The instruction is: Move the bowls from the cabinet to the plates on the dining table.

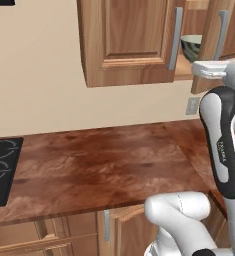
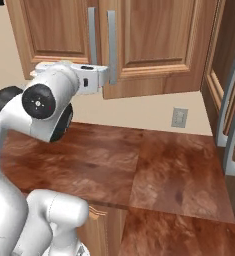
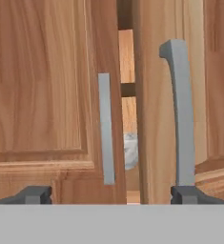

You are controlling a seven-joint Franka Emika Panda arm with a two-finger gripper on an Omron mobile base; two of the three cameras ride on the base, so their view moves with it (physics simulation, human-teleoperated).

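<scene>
The gripper is seen at the bottom of the hand view with its fingers spread wide and nothing held between them, raised in front of the cabinet. The right door stands only slightly ajar, its bar handle right of centre in the hand view and just above the right fingertip. Through the narrow gap a pale speckled bowl is glimpsed, and in the upper right of the left base view the grey-green bowl is visible on the shelf. The reddish-brown counter lies below, bare of plates (the dining table is judged to be elsewhere). The main risk is judged to be a reach through too narrow a gap: the door edge could be struck, or a bowl nudged off the shelf, unless the door is swung wider first.
</scene>
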